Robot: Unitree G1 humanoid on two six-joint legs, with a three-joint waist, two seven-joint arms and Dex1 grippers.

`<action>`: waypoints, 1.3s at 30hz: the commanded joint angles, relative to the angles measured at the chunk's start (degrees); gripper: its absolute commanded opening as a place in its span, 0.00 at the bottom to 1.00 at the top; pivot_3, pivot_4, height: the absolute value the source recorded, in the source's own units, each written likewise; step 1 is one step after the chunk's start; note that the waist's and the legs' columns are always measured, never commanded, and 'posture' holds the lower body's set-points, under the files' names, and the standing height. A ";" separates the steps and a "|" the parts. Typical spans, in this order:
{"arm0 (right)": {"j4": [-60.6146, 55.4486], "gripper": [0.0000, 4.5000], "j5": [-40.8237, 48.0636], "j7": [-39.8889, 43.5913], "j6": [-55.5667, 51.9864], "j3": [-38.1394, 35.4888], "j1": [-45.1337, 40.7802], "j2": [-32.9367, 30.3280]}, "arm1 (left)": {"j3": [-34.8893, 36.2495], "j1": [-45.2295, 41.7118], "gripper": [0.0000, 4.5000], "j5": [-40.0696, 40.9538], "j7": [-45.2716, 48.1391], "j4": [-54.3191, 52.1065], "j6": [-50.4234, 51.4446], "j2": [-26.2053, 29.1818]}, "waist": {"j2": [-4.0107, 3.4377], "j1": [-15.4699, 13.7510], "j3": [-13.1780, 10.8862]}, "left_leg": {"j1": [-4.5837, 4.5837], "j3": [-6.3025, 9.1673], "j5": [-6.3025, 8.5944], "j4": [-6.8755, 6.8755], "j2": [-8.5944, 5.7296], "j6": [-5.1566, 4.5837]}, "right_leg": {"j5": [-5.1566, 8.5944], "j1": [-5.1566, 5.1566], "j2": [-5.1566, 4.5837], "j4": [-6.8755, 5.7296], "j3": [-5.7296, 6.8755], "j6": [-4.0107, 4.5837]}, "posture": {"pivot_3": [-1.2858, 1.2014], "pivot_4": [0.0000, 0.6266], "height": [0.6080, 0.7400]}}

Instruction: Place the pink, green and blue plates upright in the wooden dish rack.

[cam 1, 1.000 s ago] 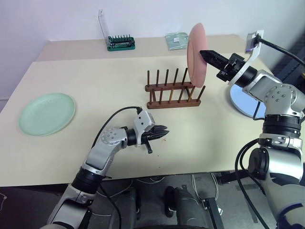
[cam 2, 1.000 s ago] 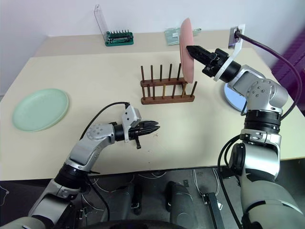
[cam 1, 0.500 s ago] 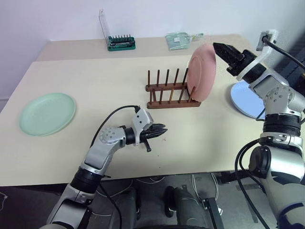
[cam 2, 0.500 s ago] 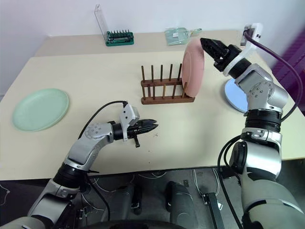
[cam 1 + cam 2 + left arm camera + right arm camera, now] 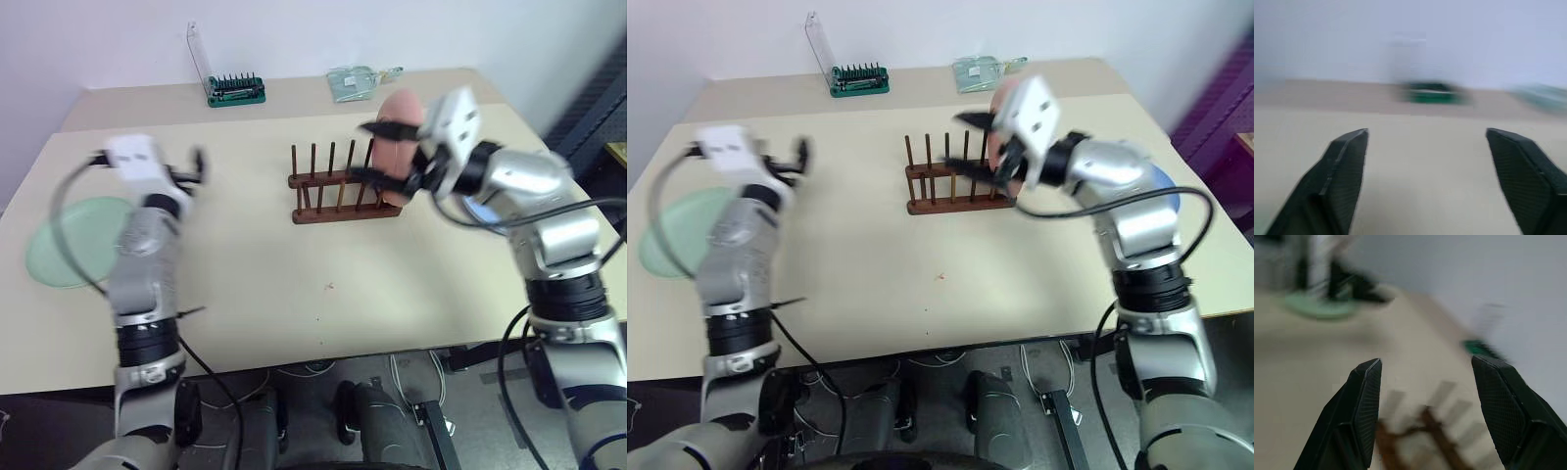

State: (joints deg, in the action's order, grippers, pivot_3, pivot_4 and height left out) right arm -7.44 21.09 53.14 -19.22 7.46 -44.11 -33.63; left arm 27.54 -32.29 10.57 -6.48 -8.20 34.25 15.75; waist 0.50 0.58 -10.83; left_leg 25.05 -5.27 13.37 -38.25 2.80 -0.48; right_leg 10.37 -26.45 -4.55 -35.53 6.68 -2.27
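- Jaws of the left gripper (image 5: 1425,181) stood wide apart with nothing between them; its wrist view looked across bare table (image 5: 1420,147) toward the green tool holder (image 5: 1434,93) at the far edge, against the wall.
- Jaws of the right gripper (image 5: 1425,416) were likewise spread and empty; its wrist view looked over the blurred pegs of the wooden dish rack (image 5: 1420,431), with the green plate (image 5: 1320,308) far across the table.
- Head views placed the left gripper (image 5: 186,166) raised above the table's left side, near the green plate (image 5: 73,240), which lay flat and partly hidden behind that arm.
- The right gripper (image 5: 387,157) hovered over the right end of the wooden dish rack (image 5: 343,186), one finger above the pegs and one lower, in front of the pink plate (image 5: 400,147).
- The pink plate stood on edge at the rack's right end; whether it sat between pegs or leaned on them could not be told, as the gripper covered it.
- A sliver of the blue plate (image 5: 1161,176) showed flat behind the right forearm.
- A clear packet (image 5: 355,82) lay at the table's far edge, beyond the rack.
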 commanded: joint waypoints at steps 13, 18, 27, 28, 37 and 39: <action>2.74 0.66 -3.29 2.51 4.52 0.85 -1.03 2.93 | 30.13 3.56 0.88 10.62 -13.71 -4.85 29.53 -4.08 | 0.50 -1.33 0.07 | 0.02 0.08 -0.02 -0.12 -0.09 0.07 | -0.22 0.19 -0.11 0.21 0.08 0.04 | 0.52 0.24 0.92; 1.94 0.66 -4.13 1.59 4.51 0.28 -0.01 2.74 | 31.06 1.94 0.48 12.46 -15.56 -4.53 27.64 -6.19 | 0.50 -1.30 0.07 | 0.02 0.06 -0.02 -0.11 -0.08 0.08 | -0.23 0.17 -0.09 0.18 0.07 0.05 | 0.52 0.24 0.92; 1.06 0.66 -5.96 1.64 4.60 1.06 -0.18 2.42 | 14.44 -3.91 0.00 13.38 -7.01 -6.24 15.83 -3.68 | 0.57 -1.51 0.07 | 0.03 0.05 -0.05 -0.12 -0.10 0.12 | -0.24 0.20 -0.11 0.19 0.09 0.07 | 0.52 0.24 0.92; 1.68 0.66 -6.33 1.73 4.87 1.42 -0.71 2.78 | 12.06 -5.30 0.00 13.42 -6.06 -6.28 14.70 -3.59 | 0.62 -1.51 0.04 | 0.03 0.04 -0.05 -0.12 -0.11 0.12 | -0.25 0.20 -0.11 0.20 0.09 0.08 | 0.52 0.24 0.92; 14.31 0.99 -24.11 -7.32 22.57 8.13 -8.09 6.85 | -3.56 -16.44 0.00 13.05 -4.50 -5.33 12.32 -6.68 | 0.64 -0.87 0.03 | 0.05 -0.25 -0.08 -0.02 -0.16 0.16 | -0.27 0.05 0.00 0.22 0.03 0.10 | 0.52 0.24 0.92; 18.43 0.99 -28.72 -9.96 28.05 9.77 -9.93 7.09 | -5.50 -18.25 0.00 13.64 -4.44 -5.77 13.56 -7.62 | 0.65 -0.90 0.02 | 0.05 -0.29 -0.09 -0.02 -0.16 0.17 | -0.27 0.05 0.00 0.22 0.02 0.09 | 0.52 0.24 0.92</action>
State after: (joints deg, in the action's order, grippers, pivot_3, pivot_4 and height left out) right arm 9.79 -4.43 45.49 4.11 17.07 -51.83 -26.66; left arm 23.16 -48.56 23.29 -11.22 -11.83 48.07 8.16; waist 1.15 -0.32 -10.81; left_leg 25.10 -5.58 13.28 -38.27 2.63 -0.31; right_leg 10.10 -26.40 -4.56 -35.31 6.68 -2.18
